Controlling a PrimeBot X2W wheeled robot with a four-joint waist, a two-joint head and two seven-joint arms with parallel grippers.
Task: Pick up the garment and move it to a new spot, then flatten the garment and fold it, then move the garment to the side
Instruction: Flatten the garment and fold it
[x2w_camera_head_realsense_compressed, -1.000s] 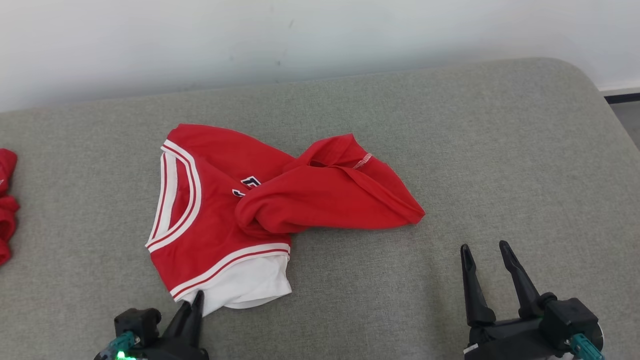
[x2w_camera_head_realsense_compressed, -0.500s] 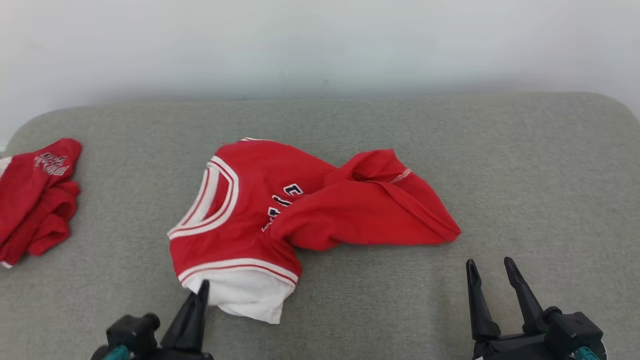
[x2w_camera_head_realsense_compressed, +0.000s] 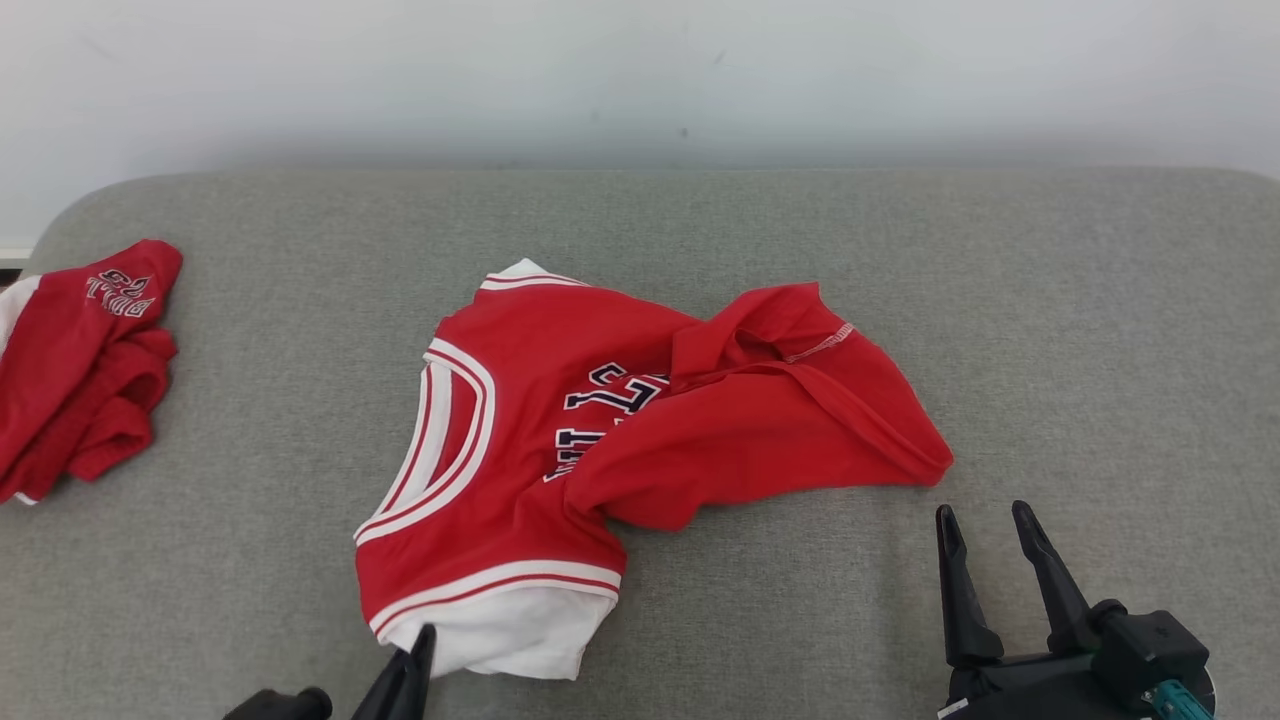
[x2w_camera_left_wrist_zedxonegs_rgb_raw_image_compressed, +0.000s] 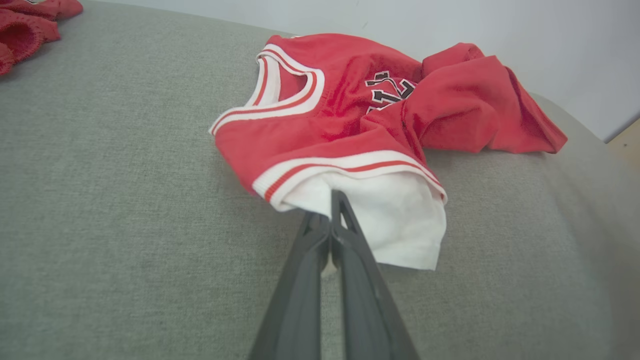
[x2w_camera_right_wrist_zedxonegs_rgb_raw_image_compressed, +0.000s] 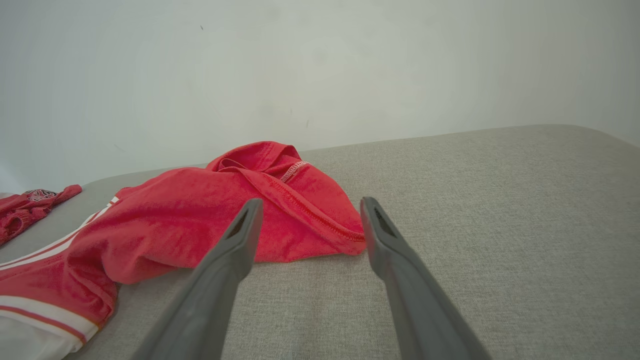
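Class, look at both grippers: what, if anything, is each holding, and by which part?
The left gripper pinches the red garment by its white sleeve edge; the right gripper holds nothing.

Your left pincer (x2w_camera_left_wrist_zedxonegs_rgb_raw_image_compressed: 332, 200) now pinches the red jersey's (x2w_camera_head_realsense_compressed: 520, 470) white sleeve (x2w_camera_head_realsense_compressed: 510, 630), and more of its lettering (x2w_camera_head_realsense_compressed: 600, 395) lies uncovered.

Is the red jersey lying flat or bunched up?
Bunched up. The red jersey has its lower part twisted and heaped across the chest lettering.

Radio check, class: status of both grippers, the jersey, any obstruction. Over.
Left gripper shut on jersey, at white sleeve. Right gripper open, off the cloth. Jersey crumpled. Other red garment far left, clear.
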